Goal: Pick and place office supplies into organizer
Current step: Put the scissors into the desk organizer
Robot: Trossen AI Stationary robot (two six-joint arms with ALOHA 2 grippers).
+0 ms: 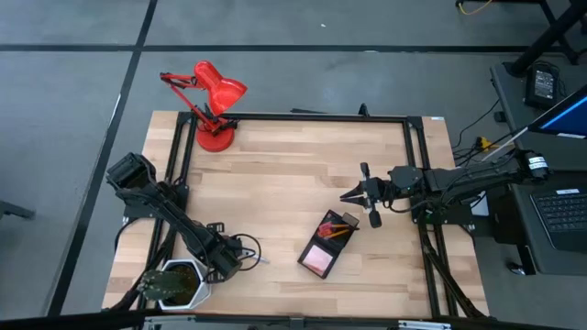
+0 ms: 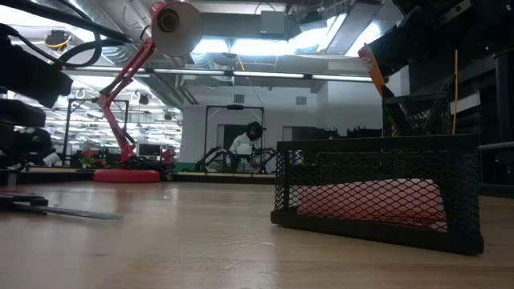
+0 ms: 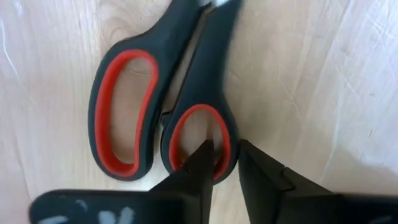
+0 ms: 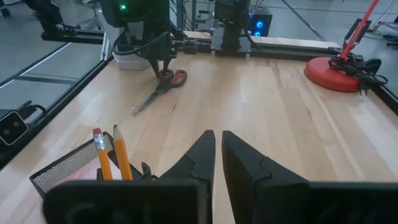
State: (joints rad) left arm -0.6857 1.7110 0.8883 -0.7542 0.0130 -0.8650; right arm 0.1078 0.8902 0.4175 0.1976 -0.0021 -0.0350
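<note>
The scissors (image 3: pixel 155 99), black-handled with red-lined loops, lie flat on the wooden table near its front left; the blades (image 4: pixel 144 104) point toward the table's right. My left gripper (image 3: pixel 225 149) points down onto the smaller loop, closing on it. The black mesh organizer (image 1: pixel 323 246) stands mid-table, holding two orange pencils (image 4: pixel 111 154) and a pink pad (image 1: pixel 318 259). My right gripper (image 4: pixel 218 140) hangs shut and empty above the table, just beyond the organizer's far right corner. My left gripper is closing on the rim of the scissors' smaller loop (image 3: pixel 232 132) near the handle's end. One finger (image 3: pixel 198 163) stands inside the loop and the other (image 3: pixel 261 171) outside it. The fingers come from above, pointing down. The scissors lie flat on the table.
A red desk lamp (image 1: pixel 213 103) stands at the far left corner. A white pot with a plant (image 1: pixel 179 282) sits at the front left, close beside my left arm. Bare wood lies between the scissors and the organizer. A black frame (image 1: pixel 303 116) edges the table.
</note>
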